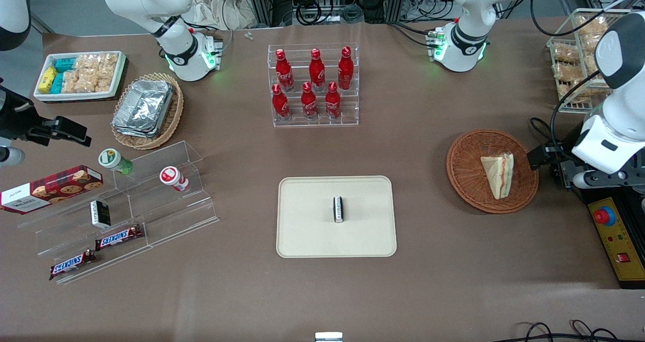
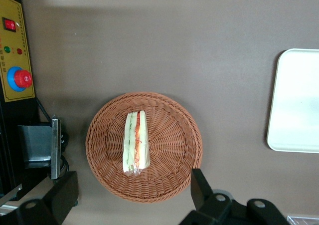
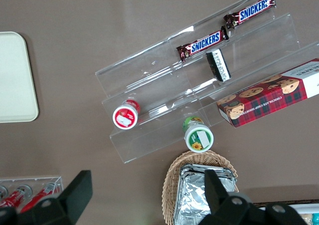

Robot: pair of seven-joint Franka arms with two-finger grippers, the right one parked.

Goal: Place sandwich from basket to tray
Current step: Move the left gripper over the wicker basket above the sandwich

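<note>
The sandwich point(image 1: 498, 175) is a pale wedge in clear wrap with red, orange and green stripes, lying in the round reddish-brown basket point(image 1: 466, 165). My left gripper point(image 1: 537, 156) hovers just outside the basket's rim, toward the working arm's end of the table. In the left wrist view the sandwich point(image 2: 136, 140) lies in the middle of the basket point(image 2: 169, 150). The gripper point(image 2: 130, 195) is open, its black fingers point(image 2: 199, 185) spread wide and holding nothing. The cream tray point(image 1: 302, 231) sits mid-table, apart from the basket, and its edge also shows as the tray point(image 2: 294, 100).
A small black-and-white packet point(image 1: 338, 209) lies on the tray. A control box with a red button point(image 1: 604, 216) stands beside the basket at the table's end. A rack of red bottles point(image 1: 312, 85) stands farther from the camera. A clear shelf with snacks point(image 1: 126, 206) lies toward the parked arm's end.
</note>
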